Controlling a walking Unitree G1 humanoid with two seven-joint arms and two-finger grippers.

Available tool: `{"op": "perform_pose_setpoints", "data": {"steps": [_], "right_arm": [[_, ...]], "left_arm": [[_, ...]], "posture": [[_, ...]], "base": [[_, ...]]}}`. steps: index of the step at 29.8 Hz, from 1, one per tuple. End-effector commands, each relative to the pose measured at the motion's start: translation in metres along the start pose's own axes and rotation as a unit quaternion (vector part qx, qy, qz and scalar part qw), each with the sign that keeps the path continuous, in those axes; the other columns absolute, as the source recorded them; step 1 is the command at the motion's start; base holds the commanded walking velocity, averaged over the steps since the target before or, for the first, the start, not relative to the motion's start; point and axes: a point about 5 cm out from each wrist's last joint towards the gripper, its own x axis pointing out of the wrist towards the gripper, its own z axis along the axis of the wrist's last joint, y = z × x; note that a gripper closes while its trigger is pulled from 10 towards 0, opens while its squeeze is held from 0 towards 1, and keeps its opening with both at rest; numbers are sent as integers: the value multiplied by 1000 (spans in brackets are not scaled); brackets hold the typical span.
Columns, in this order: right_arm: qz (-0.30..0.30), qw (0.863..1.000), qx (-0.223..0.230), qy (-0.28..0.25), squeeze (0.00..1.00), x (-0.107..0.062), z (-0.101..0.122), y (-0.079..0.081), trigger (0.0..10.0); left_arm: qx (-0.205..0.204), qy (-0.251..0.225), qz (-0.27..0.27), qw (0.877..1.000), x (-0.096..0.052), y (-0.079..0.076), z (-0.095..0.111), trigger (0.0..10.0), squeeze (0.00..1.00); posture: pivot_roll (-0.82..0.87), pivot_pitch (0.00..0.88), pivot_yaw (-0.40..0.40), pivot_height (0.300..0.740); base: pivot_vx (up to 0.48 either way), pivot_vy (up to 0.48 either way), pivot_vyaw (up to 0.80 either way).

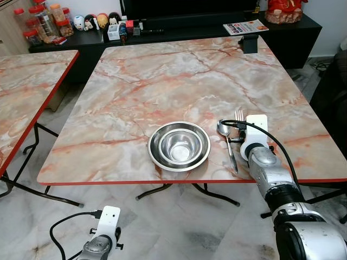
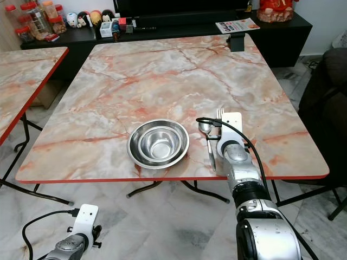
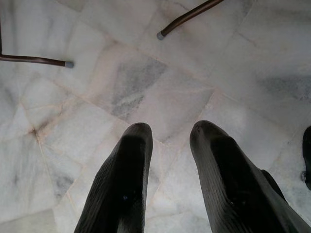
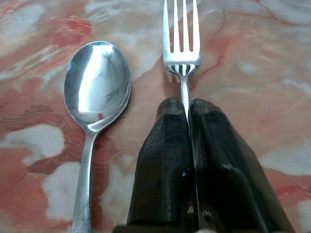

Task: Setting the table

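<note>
Near the front edge of the marble table sits a steel bowl with a smaller bowl nested inside it. To its right lies a spoon, handle toward me. My right gripper is shut on the neck of a fork, whose tines point away from me, right beside the spoon and low over the tabletop. The fork's tines poke out beyond my right wrist. My left gripper hangs open over the floor, below the table's front edge.
A second marble table stands at the left. Behind the table runs a black cabinet with jars, figurines and a magazine. A small black box sits at the table's far right. Table legs cross the tiled floor.
</note>
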Motion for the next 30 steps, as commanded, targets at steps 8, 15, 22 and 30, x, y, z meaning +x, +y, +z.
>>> {"op": "perform_pose_setpoints", "data": {"steps": [8,15,22,30], "right_arm": [[8,1000,7,-7,1000,1,6,6,10000],[9,1000,7,-9,1000,2,7,6,10000],[12,1000,8,-13,1000,2,9,7,10000],[15,1000,6,-8,1000,2,8,8,10000]], "left_arm": [[3,4,4,1000,0,2,0,10000,0],[3,4,5,1000,0,2,0,10000,0],[4,4,5,1000,0,2,1,10000,0],[5,4,4,1000,1,1,1,10000,0]], "posture": [[-65,83,82,740],[-65,81,81,740],[-64,80,81,740],[-65,78,80,740]], "base": [[0,0,0],[0,0,0],[0,0,0],[0,0,0]]}}
